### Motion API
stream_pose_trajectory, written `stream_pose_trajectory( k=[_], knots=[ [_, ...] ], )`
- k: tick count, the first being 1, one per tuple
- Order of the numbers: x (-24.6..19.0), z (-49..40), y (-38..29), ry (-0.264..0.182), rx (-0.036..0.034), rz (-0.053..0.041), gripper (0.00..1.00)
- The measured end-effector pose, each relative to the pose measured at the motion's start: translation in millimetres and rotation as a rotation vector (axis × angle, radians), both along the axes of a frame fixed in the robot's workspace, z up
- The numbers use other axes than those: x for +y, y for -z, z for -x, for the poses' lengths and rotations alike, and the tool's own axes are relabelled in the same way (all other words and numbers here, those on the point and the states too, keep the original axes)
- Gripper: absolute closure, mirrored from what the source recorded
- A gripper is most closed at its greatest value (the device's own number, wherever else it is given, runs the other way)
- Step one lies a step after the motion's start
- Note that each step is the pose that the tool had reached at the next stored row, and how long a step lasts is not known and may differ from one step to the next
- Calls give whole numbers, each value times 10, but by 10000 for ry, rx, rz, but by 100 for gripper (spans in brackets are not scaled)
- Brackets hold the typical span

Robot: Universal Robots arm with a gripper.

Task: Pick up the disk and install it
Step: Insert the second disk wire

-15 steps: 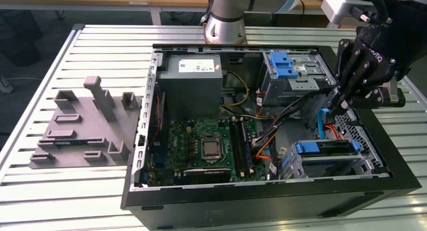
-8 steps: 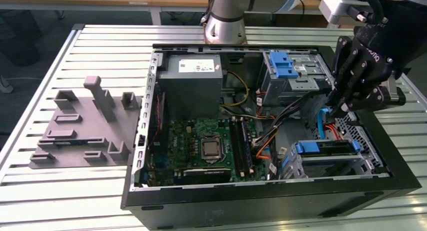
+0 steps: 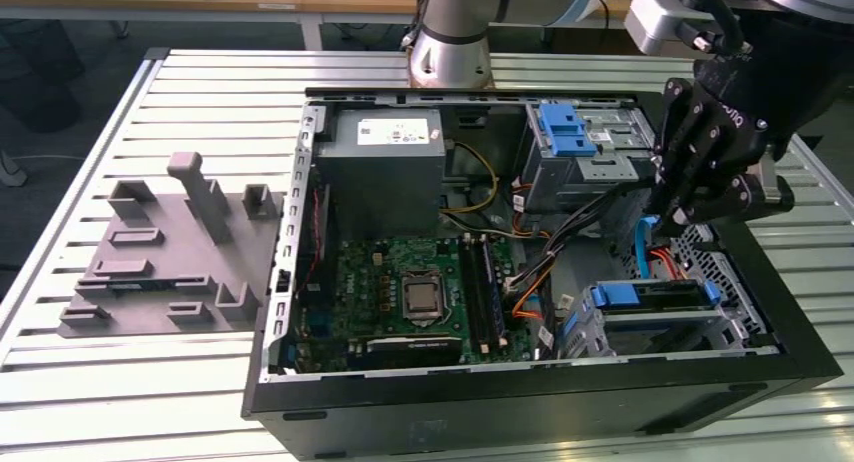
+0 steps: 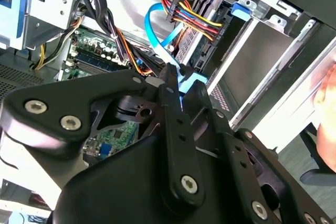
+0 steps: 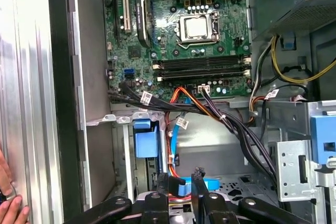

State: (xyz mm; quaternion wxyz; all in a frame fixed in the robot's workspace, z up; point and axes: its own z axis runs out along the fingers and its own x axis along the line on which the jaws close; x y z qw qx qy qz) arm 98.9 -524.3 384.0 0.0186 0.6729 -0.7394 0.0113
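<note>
The open computer case [image 3: 534,402] lies on the tabletop [image 3: 134,382]. On the tabletop just beside the case, toward the exterior view's left, sits a moulded fixture block [image 3: 167,252]. Inside the case, the power supply box [image 3: 387,172] sits at the far end, with the motherboard [image 3: 400,292] in front of it. The drive cage [image 3: 587,147] stands at the far corner on the exterior view's right. The gripper [image 3: 667,222] hangs over the case's right side, between that cage and a nearer drive bay [image 3: 654,302], just above a flat cable [image 3: 649,250].
</note>
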Motion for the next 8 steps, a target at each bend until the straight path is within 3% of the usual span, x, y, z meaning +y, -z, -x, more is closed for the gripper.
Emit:
stream_pose_trajectory(
  k=[8],
  knots=[
    [12,4,91,-1,-62,344,69]
  ],
)
